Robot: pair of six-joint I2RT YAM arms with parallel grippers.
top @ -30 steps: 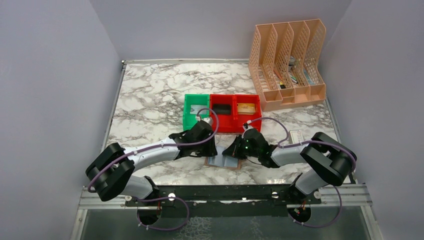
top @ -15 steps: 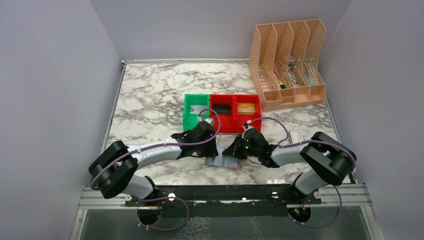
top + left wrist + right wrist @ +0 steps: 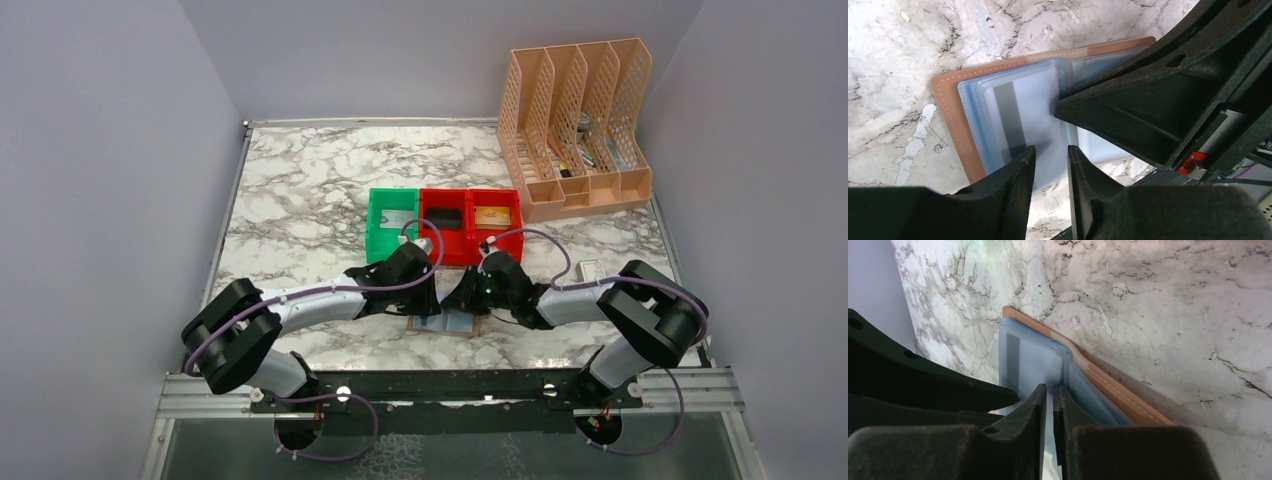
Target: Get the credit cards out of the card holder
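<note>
The card holder (image 3: 446,323) lies open on the marble table (image 3: 300,200), between both arms; left gripper (image 3: 1048,172) stands slightly parted over its blue lining, grip indeterminate; right gripper (image 3: 1049,410) is nearly closed at a pocket edge, hold indeterminate.

Overhead camera looks down, far. Both wrist cameras sit close, facing the open card holder (image 3: 1013,115) all share.

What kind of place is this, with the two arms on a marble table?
Probably a robot test booth, not a home: plain grey walls enclose a marble-patterned table staged with sorting bins and a desk file organizer.
</note>
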